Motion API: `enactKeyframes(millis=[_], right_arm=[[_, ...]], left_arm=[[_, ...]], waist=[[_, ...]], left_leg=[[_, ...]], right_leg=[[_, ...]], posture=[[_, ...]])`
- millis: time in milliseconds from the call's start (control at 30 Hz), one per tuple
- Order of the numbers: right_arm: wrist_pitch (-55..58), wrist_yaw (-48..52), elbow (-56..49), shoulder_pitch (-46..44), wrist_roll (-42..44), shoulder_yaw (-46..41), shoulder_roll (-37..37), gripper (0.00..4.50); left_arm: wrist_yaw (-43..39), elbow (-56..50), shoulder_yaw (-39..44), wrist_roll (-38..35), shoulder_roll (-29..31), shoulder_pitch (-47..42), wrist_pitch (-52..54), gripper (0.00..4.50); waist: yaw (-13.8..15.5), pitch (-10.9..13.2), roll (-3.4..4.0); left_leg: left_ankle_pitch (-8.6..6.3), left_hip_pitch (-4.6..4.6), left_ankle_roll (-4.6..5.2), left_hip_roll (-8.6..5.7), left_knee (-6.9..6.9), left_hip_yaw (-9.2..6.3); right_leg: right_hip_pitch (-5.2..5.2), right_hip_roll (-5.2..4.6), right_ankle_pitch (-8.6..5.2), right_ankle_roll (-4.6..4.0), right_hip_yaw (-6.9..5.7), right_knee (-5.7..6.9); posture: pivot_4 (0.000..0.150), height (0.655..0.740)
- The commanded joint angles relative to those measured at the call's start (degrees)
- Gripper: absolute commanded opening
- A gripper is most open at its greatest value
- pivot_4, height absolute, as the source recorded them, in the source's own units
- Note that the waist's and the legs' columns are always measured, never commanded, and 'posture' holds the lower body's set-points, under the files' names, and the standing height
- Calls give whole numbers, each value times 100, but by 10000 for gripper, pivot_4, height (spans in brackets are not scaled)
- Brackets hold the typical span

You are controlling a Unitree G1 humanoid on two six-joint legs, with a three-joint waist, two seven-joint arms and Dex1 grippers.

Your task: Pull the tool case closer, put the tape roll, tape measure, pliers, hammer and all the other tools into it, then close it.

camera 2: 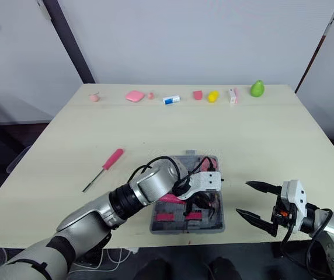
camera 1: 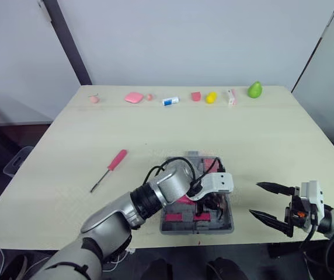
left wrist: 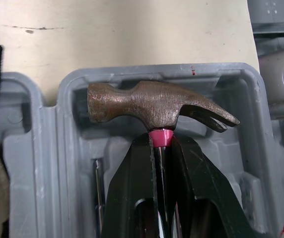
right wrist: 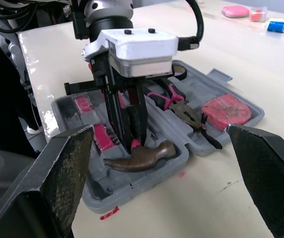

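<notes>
The case (camera 1: 196, 231) lies open on the table (camera 1: 272, 134) near its front edge. The left gripper (left wrist: 161, 141) reaches down into it, and its two fingers (left wrist: 132, 183) are clamped on the hammer (left wrist: 152, 106). They pinch the pink neck right under the rusty head, one finger on each side. The head lies crosswise just past the fingertips, low in a moulded recess, close to the case wall that faces the right gripper. Whether the head rests on the recess floor cannot be told. The handle runs back between the fingers and is only partly hidden by them.

Pliers (right wrist: 184, 106) with pink grips lie in the case beyond the hammer, and a pink squarish tool (right wrist: 226, 110) lies in the other half, beside them.

The right gripper (camera 1: 253, 198) hovers to the right of the case, near the table's front edge. Its fingers are spread wide and hold nothing, with the tips pointing toward the case but apart from it.

A pink-handled screwdriver (camera 1: 110, 169) lies on the table, well left of the case. A row of small things, with a green pear (camera 1: 254, 89) at its right end, lines the far edge.
</notes>
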Motion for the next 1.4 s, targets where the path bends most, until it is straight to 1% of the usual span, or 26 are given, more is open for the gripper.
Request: enactKeyframes(millis=[33, 200, 433, 467, 500, 533, 600, 867, 1067, 1133, 1267, 1333, 1400], right_arm=[[-58, -86, -307, 86, 71, -97, -1, 45000], [-79, -105, -406, 236, 68, -131, -43, 45000], [-142, -81, -351, 260, 11, -138, -88, 45000], [-146, -82, -345, 257, 10, -133, -86, 45000], [-158, -78, -327, 246, 3, -120, -82, 45000], [-169, -80, -318, 244, -8, -105, -73, 45000], [-186, -76, -300, 236, -25, -82, -62, 45000], [-202, -19, -214, 176, -22, -100, -76, 45000], [-123, -72, -289, 130, -15, -90, -76, 45000], [-102, -94, -323, 131, -8, -88, -70, 45000], [-81, -136, -368, 146, 0, -84, -69, 45000], [-71, -158, -383, 146, 9, -86, -70, 45000], [-70, -175, -390, 149, 12, -87, -71, 45000]], left_arm=[[-16, 168, -139, 100, -217, -94, -134, 364], [37, 329, -168, 223, -387, -71, -188, 364], [-87, 343, -131, 252, -363, -101, -206, 364], [-102, 335, -128, 251, -350, -103, -211, 9789], [-114, 331, -119, 249, -340, -106, -204, 12323], [-103, 320, -104, 261, -331, -100, -205, 17875], [-86, 306, -92, 286, -319, -97, -219, 27017], [-228, 106, -72, 297, -135, -132, -327, 27017], [-415, -337, 160, 155, 78, -251, -351, 27017], [-544, -602, 275, 22, 192, -273, -261, 27017], [-802, -1096, 737, -466, 427, -206, -16, 27017], [-943, -1065, 1158, -887, 484, -90, 124, 27017], [-888, -925, 1432, -1010, 547, 38, -253, 27017]], waist=[[19, -2, 4], [127, -3, 5], [128, -4, 5], [125, -3, 5], [121, -3, 5], [119, -3, 5], [107, -3, 5], [33, -3, 7], [-21, -2, 8], [-21, -1, 9], [-21, -1, 9], [-25, -1, 10], [-27, -1, 10]], left_leg=[[0, 0, 0, -1, 0, 0], [0, -4, 0, -7, 11, -2], [0, -8, 0, -23, 18, -9], [0, -8, 0, -23, 19, -10], [0, -9, 0, -23, 19, -12], [0, -10, 0, -23, 19, -12], [0, -9, 0, -23, 19, -12], [0, -7, 1, -11, 18, -12], [0, -7, 1, -10, 18, -12], [0, -7, 1, -10, 18, -12], [0, -9, 1, -10, 18, -11], [0, -8, 0, -10, 18, -11], [0, -6, 1, -9, 18, -10]], right_leg=[[1, 0, 0, 0, 1, 0], [6, 1, -3, 5, 12, -1], [12, 27, -9, 15, 74, 1], [12, 43, -10, 15, 94, 1], [12, 49, -10, 15, 101, 1], [12, 53, -10, 15, 106, 1], [12, 54, -10, 15, 108, 2], [10, 66, -10, 14, 108, 5], [9, 66, -10, 14, 109, 6], [9, 66, -10, 14, 109, 6], [9, 66, -10, 14, 109, 5], [9, 66, -10, 14, 109, 6], [9, 66, -11, 14, 109, 7]], posture=[[1500, 7400], [1500, 7400], [1500, 7400], [1500, 7400], [1500, 7400], [1500, 7400], [1500, 7400], [1500, 7400], [1500, 7400], [1500, 7400], [1500, 7400], [1500, 7400], [1500, 7400]])
